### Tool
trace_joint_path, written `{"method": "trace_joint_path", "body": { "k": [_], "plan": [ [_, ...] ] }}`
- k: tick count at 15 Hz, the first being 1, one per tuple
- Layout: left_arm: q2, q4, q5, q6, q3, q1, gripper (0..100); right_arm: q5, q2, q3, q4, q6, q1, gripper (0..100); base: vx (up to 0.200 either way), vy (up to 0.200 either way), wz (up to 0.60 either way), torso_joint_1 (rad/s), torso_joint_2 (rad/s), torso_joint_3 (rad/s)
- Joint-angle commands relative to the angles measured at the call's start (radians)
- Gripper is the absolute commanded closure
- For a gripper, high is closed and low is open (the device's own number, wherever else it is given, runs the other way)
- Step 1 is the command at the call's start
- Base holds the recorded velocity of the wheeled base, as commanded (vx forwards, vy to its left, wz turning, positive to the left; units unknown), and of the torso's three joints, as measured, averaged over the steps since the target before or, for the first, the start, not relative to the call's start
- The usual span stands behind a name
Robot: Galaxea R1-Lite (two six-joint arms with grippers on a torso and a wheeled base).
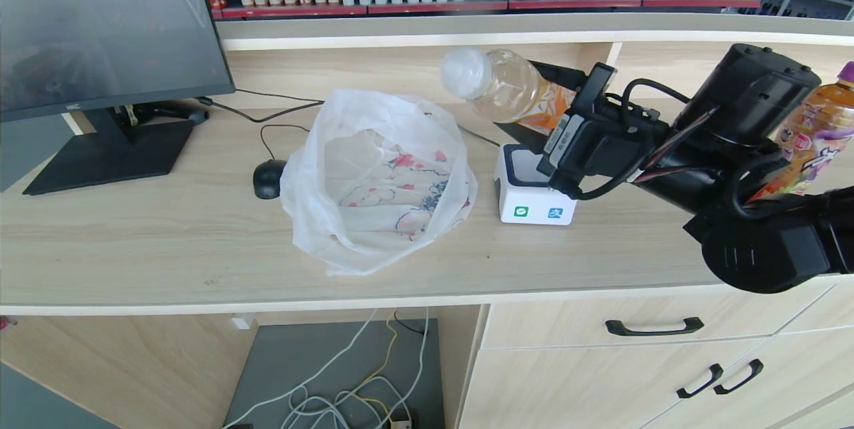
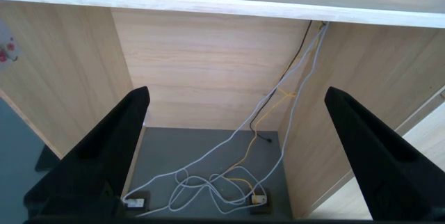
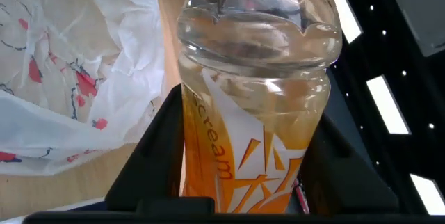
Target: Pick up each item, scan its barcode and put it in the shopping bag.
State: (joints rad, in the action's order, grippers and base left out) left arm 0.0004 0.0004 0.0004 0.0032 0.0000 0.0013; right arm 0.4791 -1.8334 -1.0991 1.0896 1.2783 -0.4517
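Orange-labelled bottle (clear liquid) pinched sideways in right gripper, above scanner, two o'clock of shopping bag, left gripper spread, facing cables.

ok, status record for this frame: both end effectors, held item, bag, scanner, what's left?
right end effector: shut on bottle, raised off the counter near the scanner
bottle: clear, orange label, tilted, pale cap toward the bag side
left end effector: open, empty, low, facing the recess under the counter
bag: on counter, mouth open, to the robot's left of scanner
scanner: white box on counter
left to do: second bottle, purple cap, far right
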Motion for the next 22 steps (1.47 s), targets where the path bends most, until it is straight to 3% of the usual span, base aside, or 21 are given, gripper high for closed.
{"method": "trace_joint_path", "body": {
  "k": [1, 22],
  "plan": [
    [0.0, 0.0, 0.001, 0.0, 0.0, 0.0, 0, 0.016, -0.032, 0.001, 0.0, 0.006, 0.002, 100, 0.0, 0.0, 0.0, 0.0, 0.0, 0.0],
    [0.0, 0.001, 0.001, 0.0, 0.0, 0.0, 0, 0.049, -0.067, 0.016, 0.001, 0.006, 0.005, 100, 0.0, 0.0, 0.0, 0.0, 0.0, 0.0]
  ]
}}
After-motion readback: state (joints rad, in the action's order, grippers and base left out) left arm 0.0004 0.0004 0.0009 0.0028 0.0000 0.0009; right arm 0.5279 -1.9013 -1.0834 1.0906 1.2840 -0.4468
